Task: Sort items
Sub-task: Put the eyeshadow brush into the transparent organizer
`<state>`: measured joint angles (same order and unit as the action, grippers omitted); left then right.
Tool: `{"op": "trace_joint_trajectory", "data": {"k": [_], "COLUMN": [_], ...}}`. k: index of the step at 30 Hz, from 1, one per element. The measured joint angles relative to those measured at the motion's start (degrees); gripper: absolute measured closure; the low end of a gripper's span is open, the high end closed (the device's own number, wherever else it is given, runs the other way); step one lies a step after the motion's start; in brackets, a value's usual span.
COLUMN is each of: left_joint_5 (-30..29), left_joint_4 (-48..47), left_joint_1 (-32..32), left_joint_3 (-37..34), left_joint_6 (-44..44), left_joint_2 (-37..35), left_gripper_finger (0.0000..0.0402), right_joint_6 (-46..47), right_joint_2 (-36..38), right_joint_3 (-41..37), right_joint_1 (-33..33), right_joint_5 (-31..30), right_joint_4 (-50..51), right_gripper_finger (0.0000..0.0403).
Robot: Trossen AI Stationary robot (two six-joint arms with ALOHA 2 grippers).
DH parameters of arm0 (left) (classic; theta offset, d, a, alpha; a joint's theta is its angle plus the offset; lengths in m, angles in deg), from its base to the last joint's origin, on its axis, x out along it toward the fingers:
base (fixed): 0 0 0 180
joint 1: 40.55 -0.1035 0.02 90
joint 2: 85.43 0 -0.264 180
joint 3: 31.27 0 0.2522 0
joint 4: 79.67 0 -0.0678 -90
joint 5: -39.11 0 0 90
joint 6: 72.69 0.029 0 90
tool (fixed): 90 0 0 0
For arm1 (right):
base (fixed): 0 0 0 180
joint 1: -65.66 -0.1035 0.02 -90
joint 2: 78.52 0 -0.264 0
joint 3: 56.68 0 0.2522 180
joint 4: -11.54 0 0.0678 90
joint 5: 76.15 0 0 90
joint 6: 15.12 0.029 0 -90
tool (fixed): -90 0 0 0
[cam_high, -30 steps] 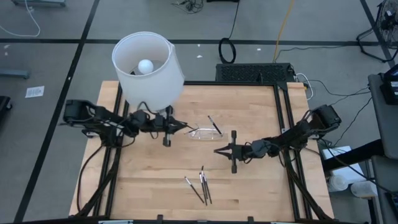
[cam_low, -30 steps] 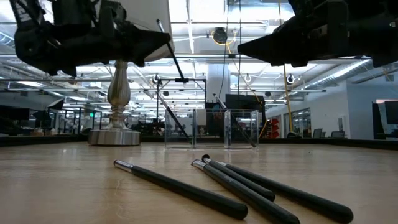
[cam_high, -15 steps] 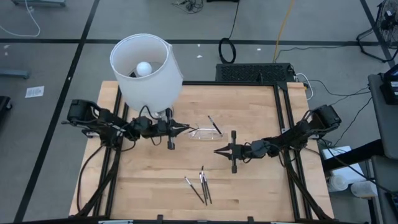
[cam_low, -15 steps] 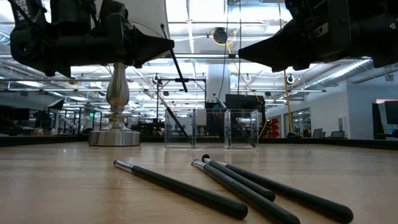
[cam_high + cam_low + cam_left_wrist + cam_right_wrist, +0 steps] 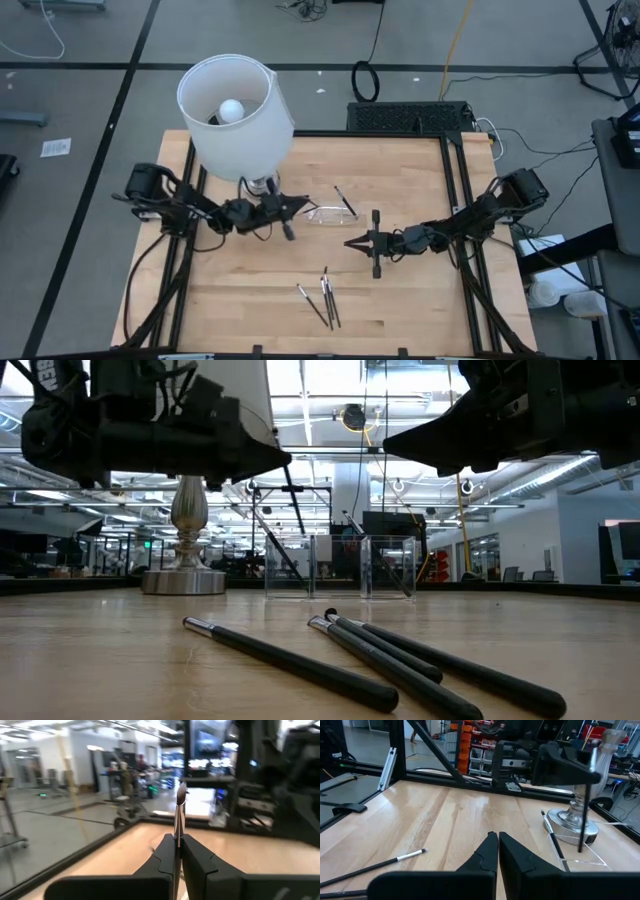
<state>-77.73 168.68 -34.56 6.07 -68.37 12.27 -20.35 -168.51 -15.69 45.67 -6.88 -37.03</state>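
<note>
On the wooden counter point(image 5: 400, 300), the left gripper point(image 5: 296, 207) hangs above the surface at about ten o'clock from the counter's middle, just beside the lamp point(image 5: 236, 110) and the near end of the clear plastic tray point(image 5: 322, 215). Its fingers point(image 5: 162, 861) are clamped on one dark stick point(image 5: 178, 815), which stands up from between them with its pale tip uppermost in the left wrist view; in the low view the same stick point(image 5: 292, 495) slants down from the fingers above the tray point(image 5: 340, 567).

The right gripper point(image 5: 349, 243) waits over the counter at roughly three o'clock from the middle, pointing toward nine o'clock, with its fingers point(image 5: 492, 851) pressed together and nothing between them.

Four loose sticks point(image 5: 322, 296) lie flat on the counter at about six o'clock from the middle (three of them side by side and touching or nearly so, the fourth just beside them at a slant). In the low view these four point(image 5: 380, 660) lie nearest the camera, silvery ends pointing toward the tray. Another stick point(image 5: 345, 200) leans in the tray's far end, at about twelve o'clock from the right gripper; the right wrist view shows it point(image 5: 551, 837) propped in the tray beside the lamp's silvery base point(image 5: 572, 822). Through the tray's clear walls the low view shows a few more thin dark shapes, though how many sticks are inside cannot be told.
</note>
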Motion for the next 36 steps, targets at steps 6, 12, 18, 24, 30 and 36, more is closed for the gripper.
{"op": "trace_joint_trajectory", "data": {"k": [6, 12, 18, 24, 30, 36], "left_joint_5": [-3.7, -4.9, -4.9, -4.2, -0.6, -0.5], "left_joint_4": [0.5, 0.4, -1.0, -3.7, -4.7, -5.3], "left_joint_1": [1.4, 1.0, 0.1, -1.0, -1.8, -2.0], "left_joint_3": [3.2, 3.3, 3.0, 2.9, 3.1, 3.1], "left_joint_6": [1.3, 0.9, -0.6, -3.0, -5.4, -7.5], "left_joint_2": [5.1, 6.9, 7.0, 7.0, 7.0, 7.0], "left_gripper_finger": [0.0388, 0.0388, 0.0388, 0.0388, 0.0384, 0.0337], "right_joint_6": [-0.1, -0.1, 0.7, 1.1, 1.1, 1.1], "right_joint_2": [0.0, 0.0, 0.0, 0.0, 0.0, 0.0], "right_joint_3": [0.0, 0.0, 0.0, 0.0, 0.0, 0.0], "right_joint_1": [0.0, 0.0, 0.0, 0.0, 0.0, 0.0], "right_joint_5": [0.0, 0.0, 0.0, 0.0, 0.0, -0.1], "right_joint_4": [0.0, 0.3, 0.5, 0.4, 0.0, -0.2], "right_gripper_finger": [0.0402, 0.0403, 0.0402, 0.0403, 0.0403, 0.0403]}}
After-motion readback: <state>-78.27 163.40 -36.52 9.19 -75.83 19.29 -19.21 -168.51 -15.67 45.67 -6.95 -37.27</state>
